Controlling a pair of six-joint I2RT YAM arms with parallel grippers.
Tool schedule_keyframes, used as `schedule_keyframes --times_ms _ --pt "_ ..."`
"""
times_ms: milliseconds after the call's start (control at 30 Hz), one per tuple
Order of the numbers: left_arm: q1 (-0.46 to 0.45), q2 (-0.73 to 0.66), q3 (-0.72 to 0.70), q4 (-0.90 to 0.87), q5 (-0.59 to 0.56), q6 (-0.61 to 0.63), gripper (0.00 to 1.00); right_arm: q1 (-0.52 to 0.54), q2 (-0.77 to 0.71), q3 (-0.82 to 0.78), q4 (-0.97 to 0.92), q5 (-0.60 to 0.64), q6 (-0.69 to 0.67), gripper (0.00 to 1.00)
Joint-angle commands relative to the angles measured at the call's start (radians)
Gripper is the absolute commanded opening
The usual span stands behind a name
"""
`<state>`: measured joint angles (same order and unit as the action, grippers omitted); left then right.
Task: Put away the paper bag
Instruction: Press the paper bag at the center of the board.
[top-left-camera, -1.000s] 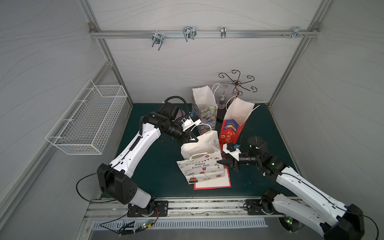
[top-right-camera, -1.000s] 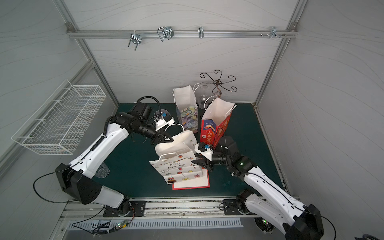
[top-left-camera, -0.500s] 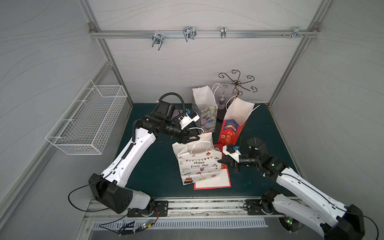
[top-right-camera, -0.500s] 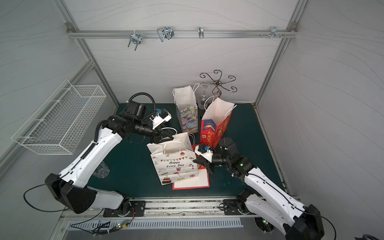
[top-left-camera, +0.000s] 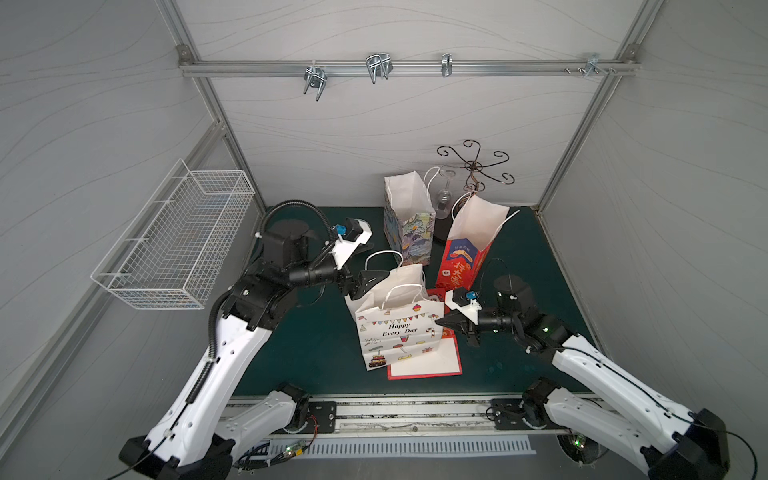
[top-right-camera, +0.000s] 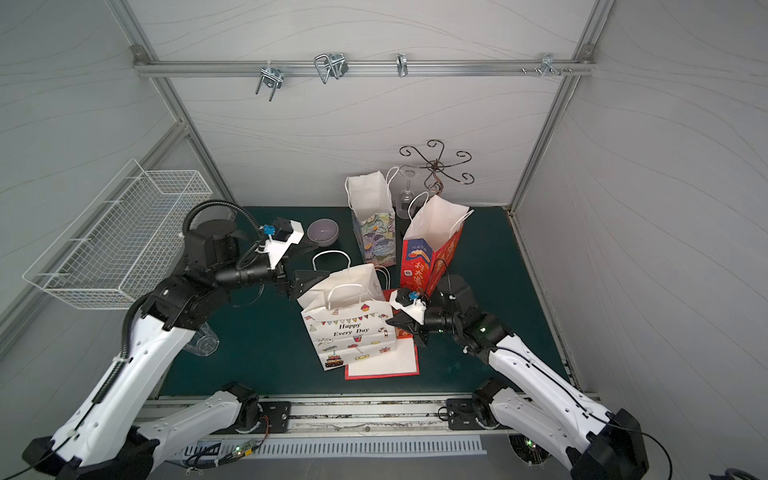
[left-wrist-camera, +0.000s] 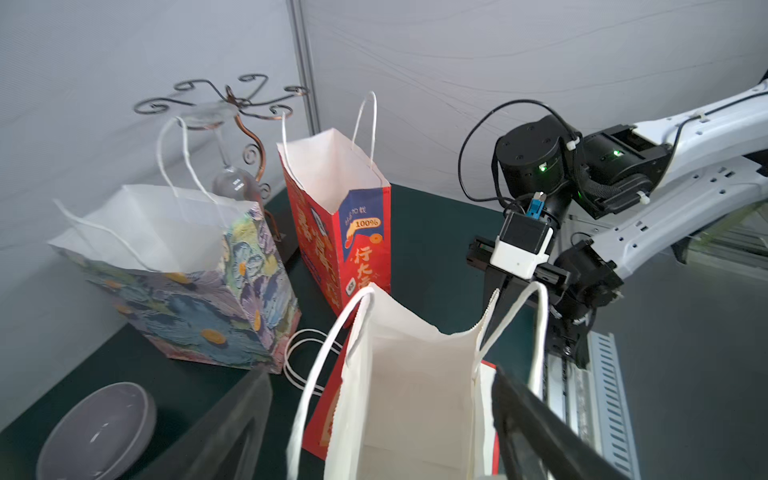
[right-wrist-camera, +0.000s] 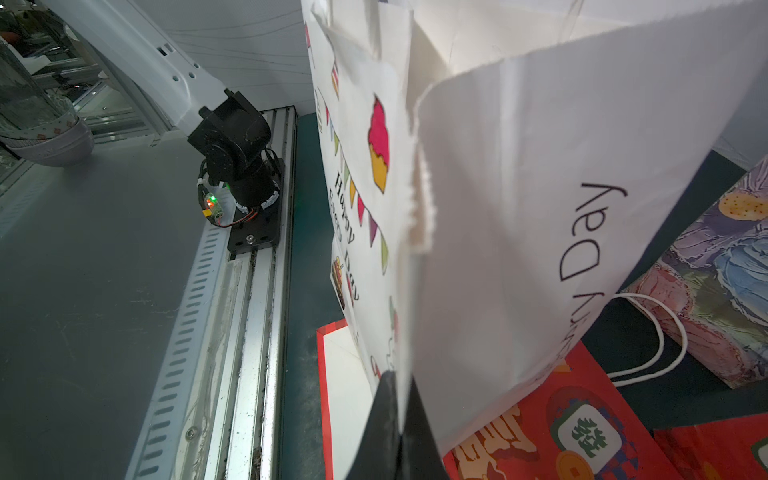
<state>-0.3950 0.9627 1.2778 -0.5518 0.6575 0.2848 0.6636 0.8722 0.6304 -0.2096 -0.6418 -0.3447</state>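
The paper bag (top-left-camera: 399, 332), white with "Happy Every Day" printed on it, stands upright mid-table in both top views (top-right-camera: 353, 328). My right gripper (top-left-camera: 441, 322) is shut on the bag's side edge; the right wrist view shows that gripper (right-wrist-camera: 397, 401) pinching the paper bag (right-wrist-camera: 519, 208) between black fingers. My left gripper (top-left-camera: 362, 283) is open at the bag's back rim. In the left wrist view that gripper (left-wrist-camera: 382, 419) has its jaws wide apart on either side of the bag's open mouth (left-wrist-camera: 409, 395), gripping nothing.
A floral bag (top-left-camera: 409, 226) and a red bag (top-left-camera: 467, 253) stand open behind. A flat red bag (top-left-camera: 428, 363) lies under the white one. Also here: a wire basket (top-left-camera: 174, 245) on the left wall, rail hooks (top-left-camera: 376, 68), a scroll stand (top-left-camera: 473, 166), a grey bowl (top-right-camera: 323, 230) and a tumbler (top-right-camera: 202, 343).
My left gripper opened and let go of the bag's top, and its arm drew back left. The bag went from tilted to upright. My right gripper closed on its side edge.
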Motion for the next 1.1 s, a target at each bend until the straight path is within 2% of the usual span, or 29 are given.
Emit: schedule_keyframes --times_ms 0,100,200,300,367,467,567,700,800,1000,1067 --pt "0.005 -0.095 -0.041 0.131 -0.176 -0.11 0.85 0.006 -0.002 0.0 0.011 0.013 0.018 0.0" --pt "0.004 -0.212 -0.124 0.106 -0.305 -0.206 0.82 0.006 0.001 0.0 0.016 0.016 0.024 0.0" --pt "0.005 -0.359 -0.244 0.062 -0.372 -0.288 0.77 0.006 0.003 0.001 0.02 0.016 0.029 0.0" --pt "0.004 -0.487 -0.342 -0.013 -0.354 -0.337 0.78 0.007 0.004 0.005 0.017 0.015 0.03 0.0" --pt "0.003 -0.565 -0.398 -0.052 -0.29 -0.353 0.82 0.007 0.003 0.011 0.009 0.015 0.026 0.0" --pt "0.004 -0.633 -0.471 -0.093 -0.196 -0.349 0.83 0.006 0.004 0.01 0.0 0.013 0.023 0.0" --pt "0.003 -0.641 -0.533 -0.111 -0.192 -0.33 0.85 0.006 0.002 0.008 -0.006 0.009 0.02 0.01" --pt "0.003 -0.636 -0.593 -0.058 -0.259 -0.302 0.99 0.007 -0.005 0.013 -0.02 0.007 0.012 0.01" --pt "0.004 -0.603 -0.613 -0.017 -0.3 -0.258 1.0 0.006 -0.005 0.016 -0.024 0.002 0.012 0.01" --pt "0.004 -0.504 -0.625 0.046 -0.122 -0.222 0.98 0.007 -0.004 0.021 -0.029 0.003 0.012 0.01" --pt "0.004 -0.485 -0.636 0.084 -0.095 -0.215 0.93 0.007 -0.001 0.022 -0.028 0.002 0.012 0.01"
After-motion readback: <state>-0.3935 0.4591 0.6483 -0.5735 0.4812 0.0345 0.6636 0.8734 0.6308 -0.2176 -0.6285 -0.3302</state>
